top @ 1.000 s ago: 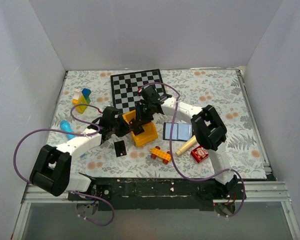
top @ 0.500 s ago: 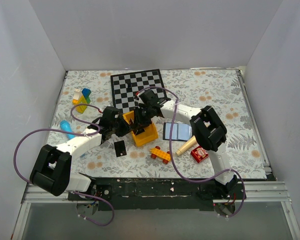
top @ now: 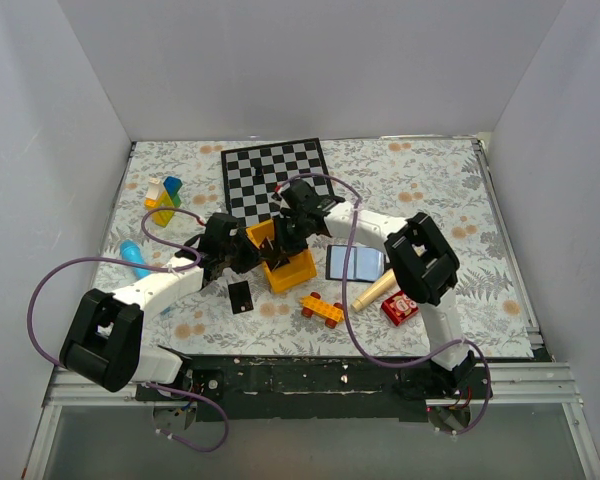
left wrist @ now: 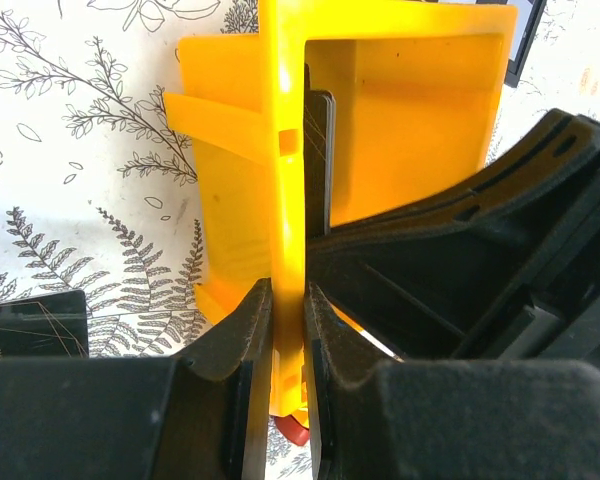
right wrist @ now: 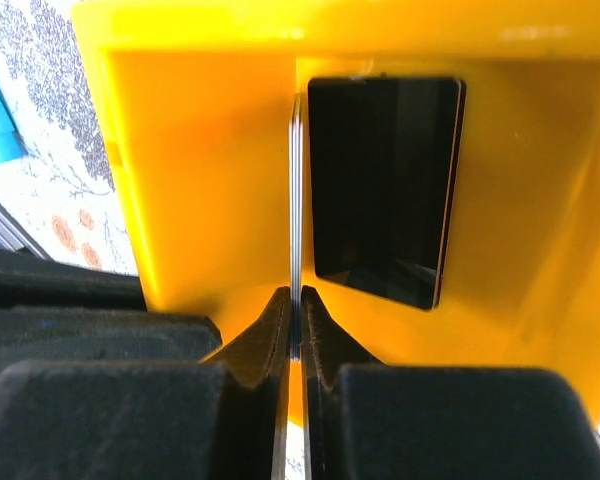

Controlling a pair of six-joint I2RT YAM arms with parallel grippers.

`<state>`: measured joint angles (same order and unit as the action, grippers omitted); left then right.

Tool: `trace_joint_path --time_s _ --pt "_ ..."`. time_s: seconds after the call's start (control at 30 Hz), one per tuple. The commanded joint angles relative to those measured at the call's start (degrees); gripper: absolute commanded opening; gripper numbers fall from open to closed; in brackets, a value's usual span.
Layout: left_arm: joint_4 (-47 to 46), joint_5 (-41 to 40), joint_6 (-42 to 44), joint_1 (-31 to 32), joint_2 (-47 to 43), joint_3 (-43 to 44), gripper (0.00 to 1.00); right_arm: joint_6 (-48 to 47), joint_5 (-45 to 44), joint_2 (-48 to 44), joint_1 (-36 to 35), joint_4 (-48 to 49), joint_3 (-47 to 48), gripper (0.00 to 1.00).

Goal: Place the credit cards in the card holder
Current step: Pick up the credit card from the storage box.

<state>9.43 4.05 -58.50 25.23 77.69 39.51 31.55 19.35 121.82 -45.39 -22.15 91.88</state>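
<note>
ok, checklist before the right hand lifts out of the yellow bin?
1. right hand shut on pinched card: ok.
2. left hand clamped on yellow bin wall, steadying it: ok.
3. pinched card single, not a stack: cannot tell.
4. bin emptied: not ok, second card lies inside.
5. card holder open, inside facing up: ok.

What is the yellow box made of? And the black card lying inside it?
The yellow box looks like hard moulded plastic: its walls are smooth, thin and even, with a soft shine. The black card is probably glossy plastic too, because it is thin, flat and reflects light like a mirror. It might be coated card instead.
</note>
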Motion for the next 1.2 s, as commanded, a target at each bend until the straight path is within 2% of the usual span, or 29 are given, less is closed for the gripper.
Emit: trace_joint_path --time_s 0.0,0.33,0.5,0.57,0.67,0.7,1.0,1.17 --pt "3.05 -1.42 2.69 0.08 -0.7 -0.04 0.0 0.35 -0.37 -6.33 0.73 2.37 -2.75 0.01" --pt "4.63 -0.8 10.59 -2.03 -0.7 1.53 0.0 0.44 0.69 -9.14 2.05 2.73 -3.98 0.01" --pt "5.77 -0.19 13.32 -2.56 0.62 3.64 0.1 0.53 0.86 -10.02 2.84 2.99 -4.68 0.01" --pt "6.21 -0.19 13.94 -2.82 0.45 4.35 0.18 0.62 1.21 -10.72 3.2 3.69 -5.3 0.01" --pt "6.65 -0.27 14.82 -3.0 0.09 5.49 0.41 1.06 2.35 -11.95 3.99 4.66 -6.53 0.01" --pt "6.91 -0.28 15.25 -3.0 0.09 5.93 0.44 1.4 3.22 -12.22 4.51 5.1 -6.88 0.01" --pt "8.33 0.86 17.1 -3.09 -4.29 10.33 0.53 5.89 12.36 -18.1 8.64 15.28 -14.61 0.01" --pt "1.05 9.11 15.71 -3.35 -7.28 8.49 0.59 10.8 21.75 -21.53 10.58 26.52 -19.97 0.01"
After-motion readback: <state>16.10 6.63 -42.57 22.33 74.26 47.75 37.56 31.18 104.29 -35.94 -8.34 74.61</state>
